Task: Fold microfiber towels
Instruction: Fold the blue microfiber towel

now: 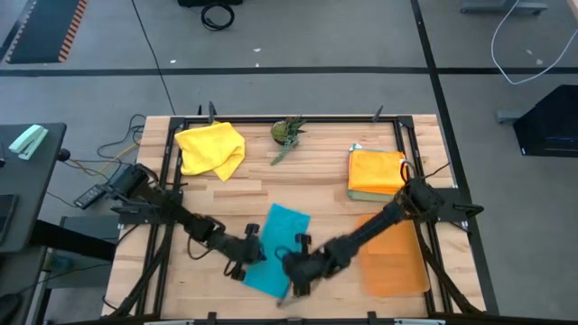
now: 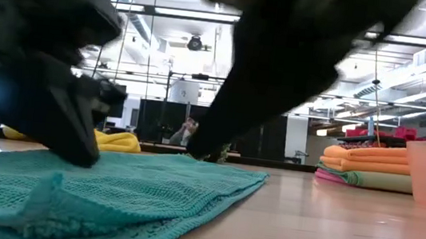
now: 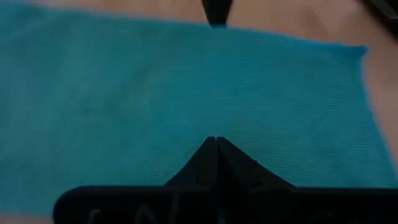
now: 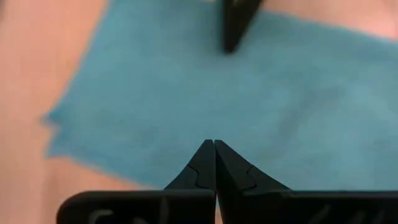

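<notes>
A teal microfiber towel (image 1: 282, 246) lies flat on the wooden table near its front edge, folded into a long strip. It also shows in the low view (image 2: 133, 187). My left gripper (image 1: 247, 264) is shut and low over the strip's left long side (image 3: 216, 140). My right gripper (image 1: 293, 274) is shut by the strip's right long side (image 4: 214, 143). The two point at each other across the towel. A crumpled yellow towel (image 1: 213, 149) lies at the far left. A stack of folded towels (image 1: 376, 171) sits at the far right. My left gripper's shut fingers come slanting down from the table's left onto the teal towel's upper face (image 3: 186, 124), by the strip's left long side. In the low view their tip (image 2: 76, 152) seems to rest on the flat cloth. My right gripper: I cannot tell whether its shut tip touches the towel.
A translucent orange plastic bin stands at the near right, under my right arm. A small green spiky plant (image 1: 287, 134) stands at the far middle. Bare wood shows between the yellow towel and the teal one.
</notes>
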`<control>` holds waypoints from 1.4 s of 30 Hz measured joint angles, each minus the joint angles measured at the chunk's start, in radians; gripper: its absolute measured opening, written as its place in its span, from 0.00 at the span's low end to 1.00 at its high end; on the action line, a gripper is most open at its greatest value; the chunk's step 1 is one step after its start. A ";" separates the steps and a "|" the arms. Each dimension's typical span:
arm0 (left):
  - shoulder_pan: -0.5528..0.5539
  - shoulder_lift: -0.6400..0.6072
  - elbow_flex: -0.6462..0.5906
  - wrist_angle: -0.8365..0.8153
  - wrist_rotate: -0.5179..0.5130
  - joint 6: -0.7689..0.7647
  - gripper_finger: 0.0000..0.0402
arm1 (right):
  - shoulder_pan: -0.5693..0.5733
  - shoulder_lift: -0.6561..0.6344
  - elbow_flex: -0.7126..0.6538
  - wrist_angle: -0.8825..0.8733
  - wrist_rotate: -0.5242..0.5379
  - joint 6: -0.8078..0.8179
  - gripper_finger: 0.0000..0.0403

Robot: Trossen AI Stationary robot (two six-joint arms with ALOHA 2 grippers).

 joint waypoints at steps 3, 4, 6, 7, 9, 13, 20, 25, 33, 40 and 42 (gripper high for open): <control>0.008 -0.001 0.000 -0.036 0.028 -0.090 0.03 | -0.059 -0.052 -0.067 0.021 -0.008 -0.010 0.01; 0.001 -0.001 0.000 -0.040 0.029 -0.118 0.04 | -0.079 -0.069 -0.102 0.034 -0.010 -0.010 0.01; -0.015 -0.001 0.001 -0.042 0.029 -0.178 0.04 | -0.117 -0.105 -0.192 0.085 -0.019 0.007 0.01; -0.023 0.003 0.001 -0.039 0.029 -0.217 0.04 | -0.134 -0.124 -0.241 0.128 -0.031 0.020 0.01; -0.041 0.005 0.002 -0.035 0.022 -0.310 0.02 | -0.167 -0.153 -0.328 0.244 -0.062 0.047 0.01; -0.077 0.006 0.000 -0.030 -0.058 -0.528 0.02 | -0.202 -0.164 -0.443 0.398 -0.079 0.071 0.01; -0.083 0.008 -0.001 -0.031 -0.213 -0.594 0.04 | -0.276 -0.139 -0.468 0.498 -0.063 -0.022 0.01; -0.039 -0.004 -0.001 0.010 -0.225 -0.458 0.01 | -0.361 -0.156 -0.471 0.485 -0.070 -0.128 0.01; -0.064 -0.166 0.001 -0.020 -0.104 -0.090 0.10 | -0.311 -0.343 -0.472 0.391 -0.106 -0.175 0.01; -0.186 -0.146 0.001 -0.099 -0.037 0.069 0.19 | -0.067 -0.298 -0.472 0.560 -0.038 -0.289 0.03; -0.214 -0.133 0.001 -0.100 -0.042 0.113 0.22 | -0.017 -0.255 -0.473 0.619 0.005 -0.338 0.05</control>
